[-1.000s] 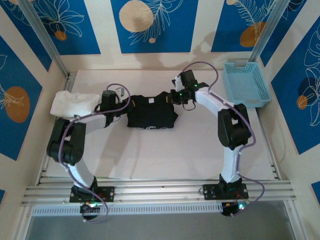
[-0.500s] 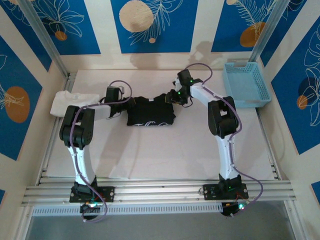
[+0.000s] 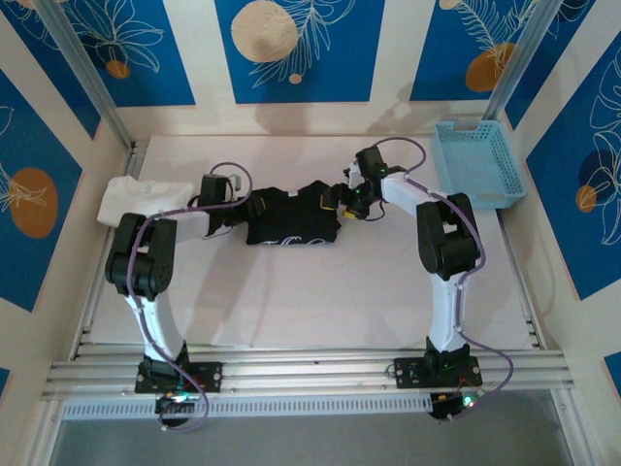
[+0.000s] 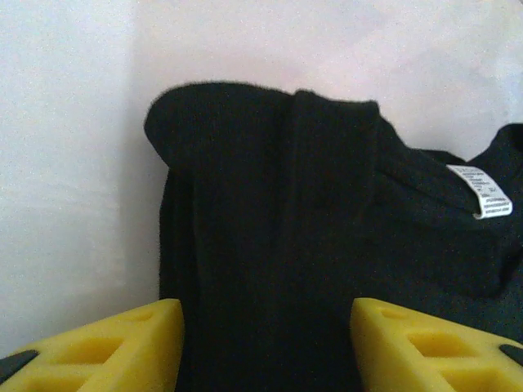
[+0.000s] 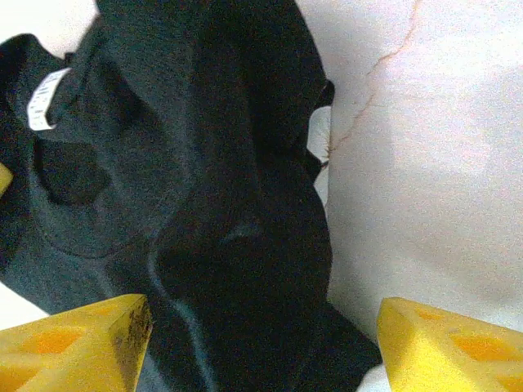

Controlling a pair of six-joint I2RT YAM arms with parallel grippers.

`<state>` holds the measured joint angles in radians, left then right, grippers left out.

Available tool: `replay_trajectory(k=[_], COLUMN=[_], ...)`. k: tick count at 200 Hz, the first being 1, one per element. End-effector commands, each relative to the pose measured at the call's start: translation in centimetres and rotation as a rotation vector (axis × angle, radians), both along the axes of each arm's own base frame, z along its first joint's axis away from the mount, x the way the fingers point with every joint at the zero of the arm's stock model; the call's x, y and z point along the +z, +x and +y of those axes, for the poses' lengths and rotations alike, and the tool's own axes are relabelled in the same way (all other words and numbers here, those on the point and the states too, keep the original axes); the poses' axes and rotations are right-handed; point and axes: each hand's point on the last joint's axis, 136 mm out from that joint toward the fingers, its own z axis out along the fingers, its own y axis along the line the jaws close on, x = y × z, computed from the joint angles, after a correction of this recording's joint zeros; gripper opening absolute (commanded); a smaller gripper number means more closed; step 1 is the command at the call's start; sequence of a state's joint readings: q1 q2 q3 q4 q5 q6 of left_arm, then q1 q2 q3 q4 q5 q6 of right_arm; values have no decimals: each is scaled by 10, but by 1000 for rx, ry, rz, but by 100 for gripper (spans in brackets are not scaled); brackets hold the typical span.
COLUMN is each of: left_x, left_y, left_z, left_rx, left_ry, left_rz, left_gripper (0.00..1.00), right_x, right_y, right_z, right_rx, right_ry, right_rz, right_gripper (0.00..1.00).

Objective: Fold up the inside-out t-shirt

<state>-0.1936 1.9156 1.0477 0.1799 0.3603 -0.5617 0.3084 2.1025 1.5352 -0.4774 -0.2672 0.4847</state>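
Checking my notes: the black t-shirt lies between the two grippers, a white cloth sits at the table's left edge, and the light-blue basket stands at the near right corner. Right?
One slip: the light-blue basket stands at the far right corner, not the near one, as the top external view shows. The black t-shirt and the white cloth are where you say.

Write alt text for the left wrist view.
A black t-shirt lies bunched on a white table, white care label at right. The left claw stands open at the bottom edge, cloth seen between its yellow fingers.
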Motion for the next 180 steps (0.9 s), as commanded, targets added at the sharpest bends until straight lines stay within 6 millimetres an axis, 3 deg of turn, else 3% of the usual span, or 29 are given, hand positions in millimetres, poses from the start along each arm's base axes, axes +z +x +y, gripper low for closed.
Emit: replay_trajectory(k=[1,29,125,180], left_x=[-16,-19,-26,3], left_y=[-9,-13,-32,-22], left_z=[-6,-7,-28,2], left_rx=[-25,-29,-106,-9], left_ry=[-54,-59,-73,88], left_rz=[53,68,121,17], left_gripper=[51,49,63,65], right_x=[-8,-10,-13,-14], right_y=[0,-2,-4,-5], right_z=[15,18,20,20], right_rx=[16,23,27,31], right_ry=[47,43,46,46], right_rz=[47,53,51,53], right_gripper=[73,73,71,70])
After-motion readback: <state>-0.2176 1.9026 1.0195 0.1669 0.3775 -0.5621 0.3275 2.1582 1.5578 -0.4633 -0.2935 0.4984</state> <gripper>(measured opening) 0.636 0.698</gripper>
